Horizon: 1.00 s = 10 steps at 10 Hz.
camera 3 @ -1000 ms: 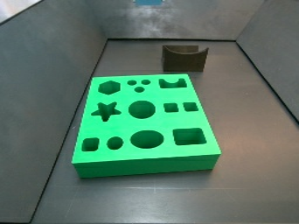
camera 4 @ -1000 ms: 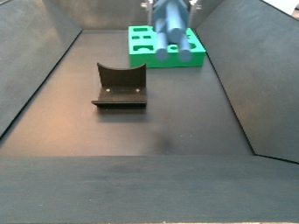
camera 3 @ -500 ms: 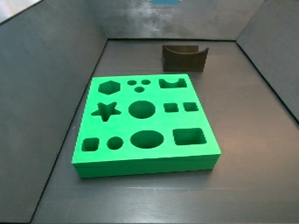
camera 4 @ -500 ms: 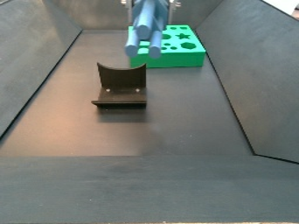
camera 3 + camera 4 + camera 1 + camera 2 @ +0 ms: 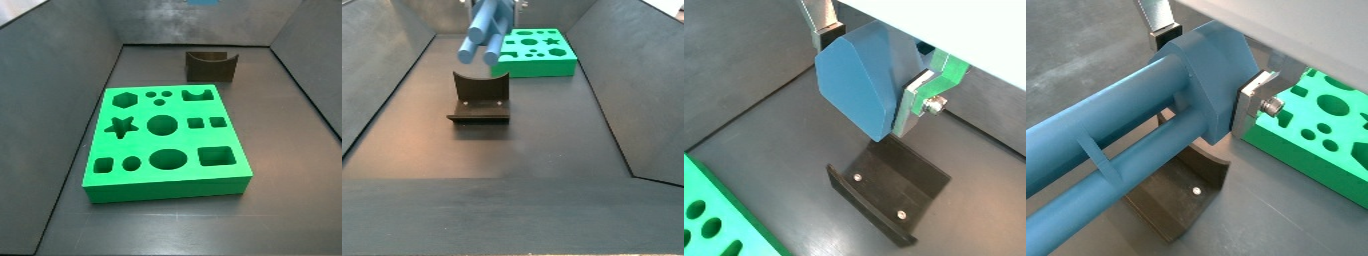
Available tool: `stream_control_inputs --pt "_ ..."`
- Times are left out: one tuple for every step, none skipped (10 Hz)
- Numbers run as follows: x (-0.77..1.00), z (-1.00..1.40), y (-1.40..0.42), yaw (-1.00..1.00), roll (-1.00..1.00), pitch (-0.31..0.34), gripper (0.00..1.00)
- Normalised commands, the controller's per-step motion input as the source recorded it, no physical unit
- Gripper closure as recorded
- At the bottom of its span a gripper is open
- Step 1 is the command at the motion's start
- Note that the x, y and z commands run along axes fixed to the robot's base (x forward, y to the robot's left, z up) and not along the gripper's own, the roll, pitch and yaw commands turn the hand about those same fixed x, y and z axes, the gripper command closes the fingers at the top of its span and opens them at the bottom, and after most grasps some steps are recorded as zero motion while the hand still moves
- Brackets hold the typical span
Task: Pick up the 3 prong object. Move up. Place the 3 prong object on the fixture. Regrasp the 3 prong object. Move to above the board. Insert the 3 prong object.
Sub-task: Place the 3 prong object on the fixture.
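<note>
My gripper (image 5: 869,70) is shut on the 3 prong object (image 5: 858,80), a light blue piece whose block-shaped head sits between the silver fingers (image 5: 917,97). In a wrist view its long round prongs (image 5: 1106,160) reach away from the gripper (image 5: 1209,65). The dark fixture (image 5: 891,190) stands on the floor right beneath the held piece. In a side view the 3 prong object (image 5: 485,30) hangs tilted just above the fixture (image 5: 480,97), its prong tips close over the curved notch. The green board (image 5: 536,52) lies behind, apart from it.
In a side view the board (image 5: 167,140) with its star, hexagon and round cut-outs fills the middle of the dark floor, and the fixture (image 5: 211,65) stands behind it. Grey sloping walls (image 5: 382,70) close in the floor on both sides.
The held 3 prong object has travelled from over the green board across to above the fixture. Board and fixture have stayed put.
</note>
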Motion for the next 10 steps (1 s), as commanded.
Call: stream_control_inputs --pt "0.49 -0.18 -0.65 0.06 -1.0 0.073 1.0" --pt "0.41 -0.17 -0.6 0.05 -1.0 0.073 1.0" --pt "0.32 -0.12 -0.34 0.05 -1.0 0.078 1.0" --pt "0.2 -0.04 -0.14 0.04 -1.0 0.093 1.0" --pt "0.1 -0.01 -0.05 0.03 -1.0 0.107 1.0" --pt "0.03 0.0 -0.01 0.02 -1.0 0.114 1.0" --pt "0.02 -0.01 0.01 0.01 -1.0 0.114 1.0" --pt "0.04 -0.01 0.02 -0.01 -1.0 0.126 1.0" --pt "0.06 -0.01 0.03 -0.03 -1.0 0.141 1.0" --pt "0.07 -0.01 0.03 -0.04 -1.0 0.158 1.0"
